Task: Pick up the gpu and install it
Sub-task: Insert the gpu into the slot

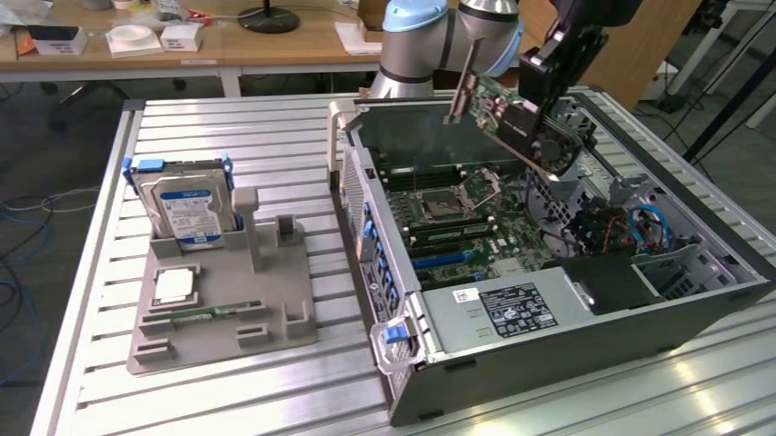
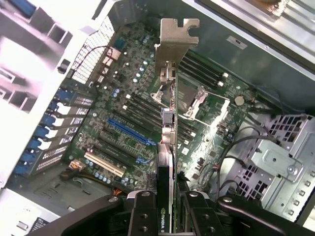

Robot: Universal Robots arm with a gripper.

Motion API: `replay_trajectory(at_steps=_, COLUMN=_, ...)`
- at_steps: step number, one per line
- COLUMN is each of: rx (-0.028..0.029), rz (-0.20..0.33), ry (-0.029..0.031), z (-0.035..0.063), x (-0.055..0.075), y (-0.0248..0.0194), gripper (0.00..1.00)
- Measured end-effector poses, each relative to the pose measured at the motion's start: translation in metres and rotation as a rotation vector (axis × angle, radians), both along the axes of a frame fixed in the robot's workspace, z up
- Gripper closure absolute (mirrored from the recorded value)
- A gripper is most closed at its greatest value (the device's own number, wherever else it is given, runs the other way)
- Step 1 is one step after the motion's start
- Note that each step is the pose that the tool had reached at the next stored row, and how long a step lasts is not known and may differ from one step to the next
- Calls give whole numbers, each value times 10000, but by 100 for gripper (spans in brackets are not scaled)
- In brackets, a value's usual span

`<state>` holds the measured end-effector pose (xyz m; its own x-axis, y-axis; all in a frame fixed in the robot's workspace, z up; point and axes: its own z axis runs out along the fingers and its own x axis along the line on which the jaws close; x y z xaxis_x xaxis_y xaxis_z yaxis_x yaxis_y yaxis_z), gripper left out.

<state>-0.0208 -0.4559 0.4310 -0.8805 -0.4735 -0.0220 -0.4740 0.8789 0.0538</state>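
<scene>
Overhead, the gripper of a Universal Robots arm hangs above an open computer case lying on its side on a slatted metal table, its jaws pinching the gpu by the card's two flat faces. The dark card hangs tilted in the air, clear of the case, with its grey metal bracket at the end towards the exterior view's left. In the wrist view the gpu appears edge-on between the fingers, with the motherboard and its long blue slot spread out beneath. At the exterior view's left, well apart from the case, a silver hard drive stands upright in a grey holder, with a small green memory stick lying in it. The step in hand looks to be bringing the card into line over its slot. From the wrist view the card's edge seems to cross the blue slot at an angle, so doing this well probably means turning the card until the two run parallel, levelling out the tilt, and lining the bracket up with the case's rear openings. The grip should stay firm, and the loose cables near the drive cage look worth keeping clear of.
</scene>
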Motion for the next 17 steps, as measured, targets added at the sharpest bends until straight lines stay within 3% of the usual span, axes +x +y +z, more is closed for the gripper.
replay_trajectory(at_steps=17, rx=1, rz=1977, ry=0, z=0, x=2, y=0, gripper=74)
